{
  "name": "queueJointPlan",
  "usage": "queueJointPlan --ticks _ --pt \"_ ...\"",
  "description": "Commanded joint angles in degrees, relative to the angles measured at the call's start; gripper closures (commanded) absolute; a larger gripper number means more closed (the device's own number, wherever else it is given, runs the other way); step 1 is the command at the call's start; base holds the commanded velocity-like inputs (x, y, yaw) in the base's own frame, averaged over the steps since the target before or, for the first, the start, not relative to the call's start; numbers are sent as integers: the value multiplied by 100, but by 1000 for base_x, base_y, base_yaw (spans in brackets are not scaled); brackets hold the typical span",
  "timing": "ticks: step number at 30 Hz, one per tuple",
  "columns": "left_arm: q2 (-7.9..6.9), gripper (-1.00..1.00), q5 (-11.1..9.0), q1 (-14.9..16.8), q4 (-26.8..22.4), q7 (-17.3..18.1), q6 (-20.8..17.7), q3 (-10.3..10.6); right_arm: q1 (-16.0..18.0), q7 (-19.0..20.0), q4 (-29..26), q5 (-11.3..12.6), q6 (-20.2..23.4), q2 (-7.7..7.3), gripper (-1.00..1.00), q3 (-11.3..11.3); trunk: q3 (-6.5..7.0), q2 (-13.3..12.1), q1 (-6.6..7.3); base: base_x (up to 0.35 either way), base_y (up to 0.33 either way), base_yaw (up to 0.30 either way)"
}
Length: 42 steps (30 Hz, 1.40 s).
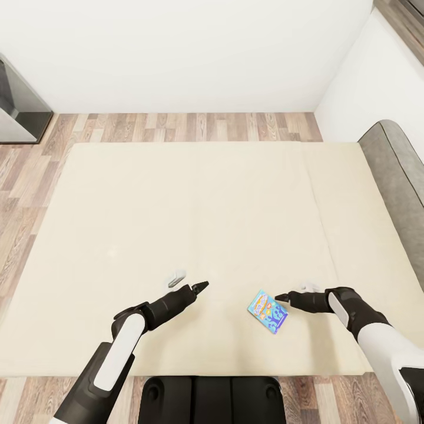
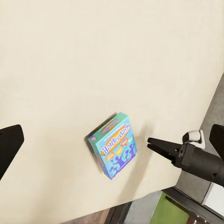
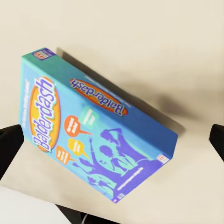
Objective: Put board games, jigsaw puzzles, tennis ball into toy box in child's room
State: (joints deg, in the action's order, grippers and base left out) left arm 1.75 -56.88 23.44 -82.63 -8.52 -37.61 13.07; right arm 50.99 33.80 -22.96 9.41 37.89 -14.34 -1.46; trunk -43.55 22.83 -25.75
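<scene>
One of the board games, a small blue box [image 1: 268, 310] lettered Balderdash, lies flat on the bed's beige mattress [image 1: 194, 224] near its front edge. My right gripper [image 1: 281, 297] hovers just right of the box, open; in the right wrist view its dark fingers [image 3: 9, 144] stand wide apart with the box [image 3: 93, 135] close below and between them. My left gripper [image 1: 200, 287] is open over bare mattress, a hand's width left of the box. The left wrist view looks across at the box [image 2: 114, 144] and the right gripper [image 2: 158, 144]. Toy box and table are out of view.
The grey headboard [image 1: 394, 159] rises at the bed's right side. Wooden floor [image 1: 176, 126] runs beyond the far edge, up to a white wall. A dark grey piece of furniture [image 1: 17, 112] stands at the far left. My base [image 1: 212, 400] is against the bed's front edge.
</scene>
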Motion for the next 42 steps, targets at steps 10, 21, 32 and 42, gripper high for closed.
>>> queueJointPlan --ticks 10,21,32,42 --pt "1 -100 -62 3 -8 -54 -18 4 6 -346 15 27 31 168 -100 -19 -6 9 -3 0 0 0" --pt "1 -100 -61 3 -8 -54 -18 6 2 -510 19 26 25 225 -100 -24 -6 9 -3 0 0 0" --pt "1 -100 -64 2 -8 -51 -18 8 0 -559 21 26 21 268 -100 -31 -6 9 -3 0 0 0" --pt "1 -100 -63 3 -9 -53 -18 11 -1 -597 184 26 18 344 -100 -27 -6 9 -3 0 0 0"
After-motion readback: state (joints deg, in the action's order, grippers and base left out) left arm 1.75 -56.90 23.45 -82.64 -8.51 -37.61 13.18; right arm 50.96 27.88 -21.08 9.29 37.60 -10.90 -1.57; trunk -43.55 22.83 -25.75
